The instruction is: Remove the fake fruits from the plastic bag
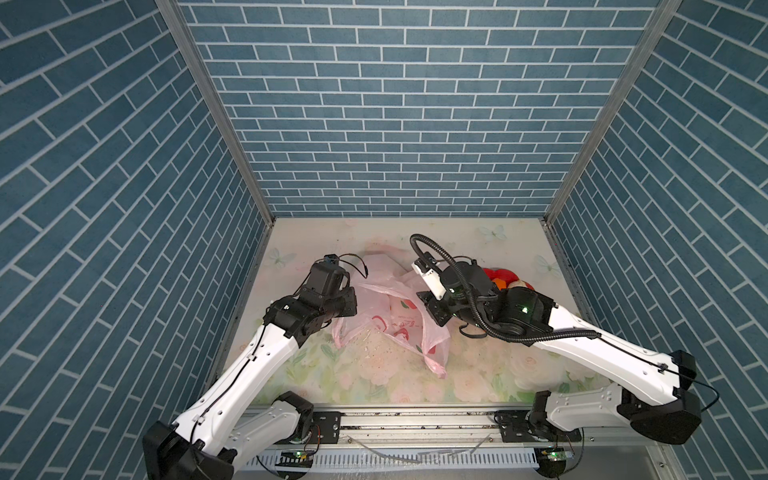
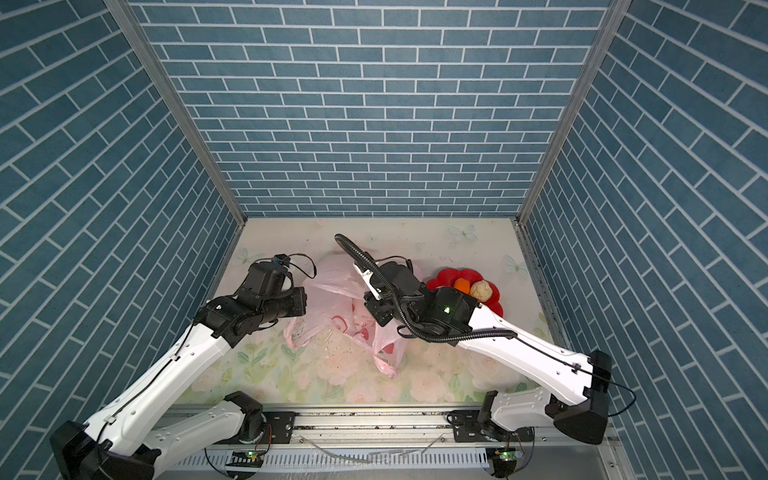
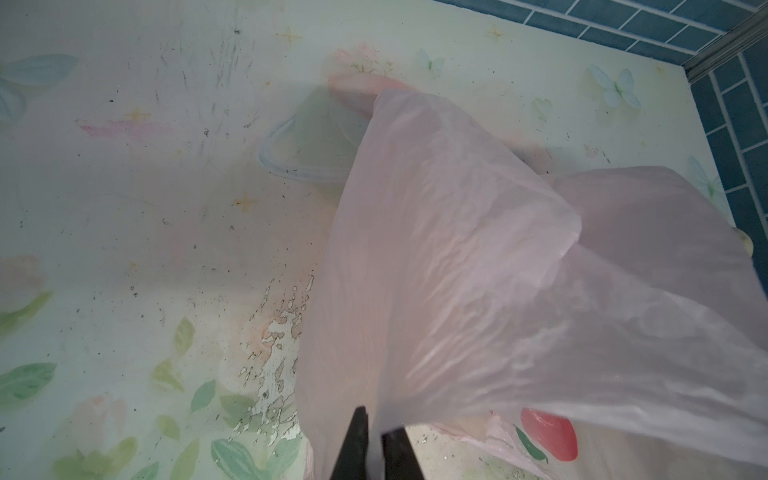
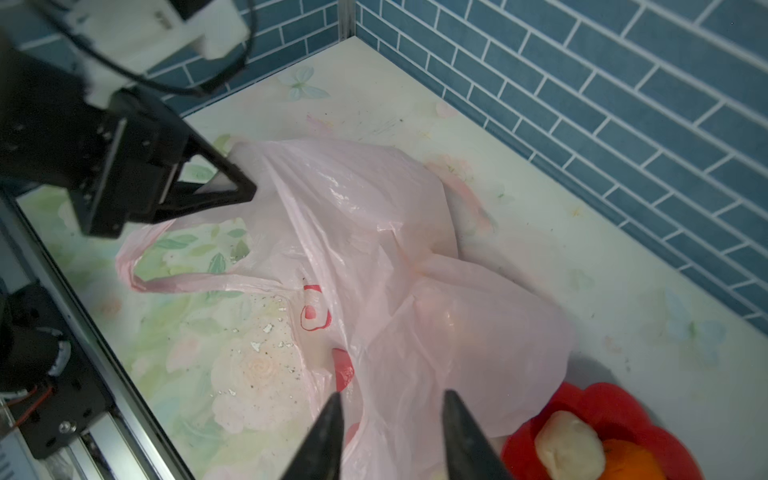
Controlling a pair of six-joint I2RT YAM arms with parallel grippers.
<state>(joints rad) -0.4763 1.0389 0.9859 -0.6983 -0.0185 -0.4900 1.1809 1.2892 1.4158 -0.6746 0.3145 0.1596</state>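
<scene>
Now the left gripper [image 3: 376,419] pinches the bag [image 3: 478,270] rim, lifting it; right gripper [image 4: 392,405] hangs part open, empty, above the bag. Go in low through the mouth (thin film snags). On the plate [image 2: 446,276], bag's three o'clock: beige piece [image 2: 482,289], orange piece [image 2: 462,285]

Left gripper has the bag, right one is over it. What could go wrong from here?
1. The left gripper pinches only a thin fold of the plastic bag; pulling may slip or tear it.
2. The right gripper hangs open over crumpled film, so closing may catch film rather than fruit.
3. The red plate with its beige piece lies right beside the bag; a swing could knock it.
</scene>
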